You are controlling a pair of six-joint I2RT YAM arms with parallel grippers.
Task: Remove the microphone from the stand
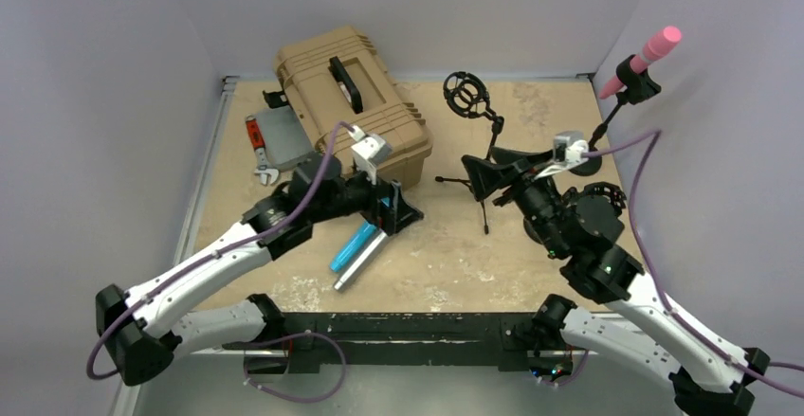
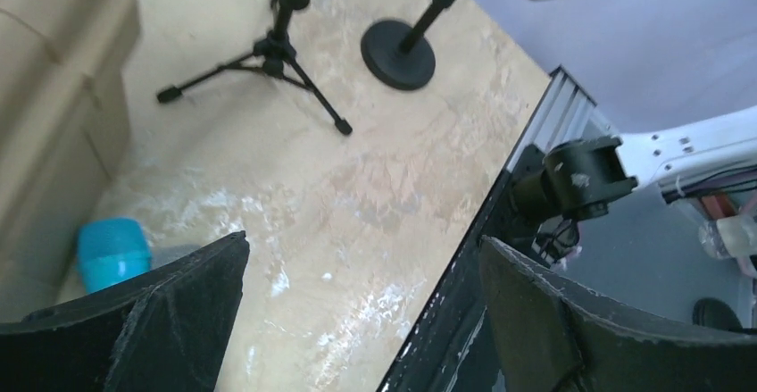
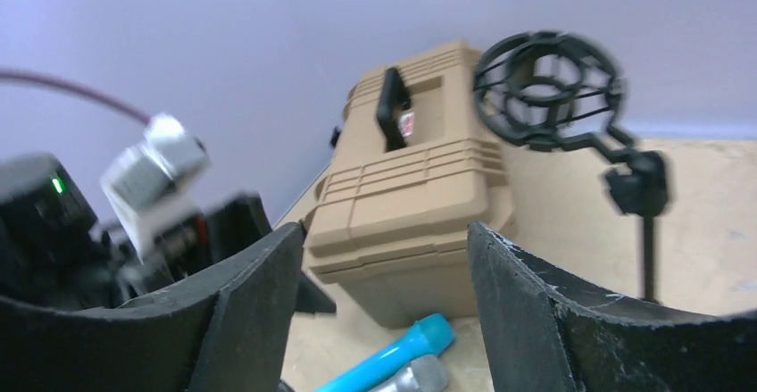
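Mic update: the blue microphone [image 1: 356, 250] is lying flat on the counter [image 1: 446, 255], left of the middle and toward the near edge. Its blue head points at the tan hard case [image 1: 356, 94] and sits just off the case's near corner. The left fingers [image 2: 178, 321] are spread wide with nothing between them, hovering right over the mic's head end. The right fingers [image 3: 553, 321] are apart too, not gripping anything, and face the case from mid-counter. The shock-mount tripod stand [image 1: 469, 99] is upright a little right of mid-counter, well apart from the blue mic. Over at the far right corner a pink microphone [image 1: 647, 58] sits tilted in the clip of a round-base stand [image 2: 398, 53].
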